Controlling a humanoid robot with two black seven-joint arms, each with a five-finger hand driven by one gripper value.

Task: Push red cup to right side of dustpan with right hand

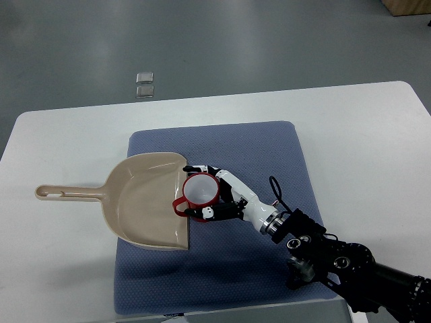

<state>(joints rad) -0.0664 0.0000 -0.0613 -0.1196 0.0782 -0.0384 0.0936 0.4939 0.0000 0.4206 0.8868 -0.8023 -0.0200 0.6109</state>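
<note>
The right arm comes in from the lower right, dark and jointed near the table's near edge, turning to a white wrist farther in. The right hand sits just right of the cup, its fingers curled round the cup's near and far sides so that they cradle it rather than lie flat against it. The left arm is not in view.

The cup stands upright on the mat, touching or just beside the straight right lip of the dustpan, with its small handle turned toward the pan. So it seems to be already at the pan's right side, or very nearly there.

To do this step well, I would keep the contact low on the cup's wall, since a push near the rim could tip it. The move should be slow and short, sliding the cup along the mat without nudging the pan, which looks light enough to shift.

The cup is red plastic with a smooth white inside, round and open-topped. The mat is blue-grey, padded and finely textured, likely grippy. The pan is beige, glossy, scoop-shaped, with a long slotted handle pointing left. The table is white and smooth.
</note>
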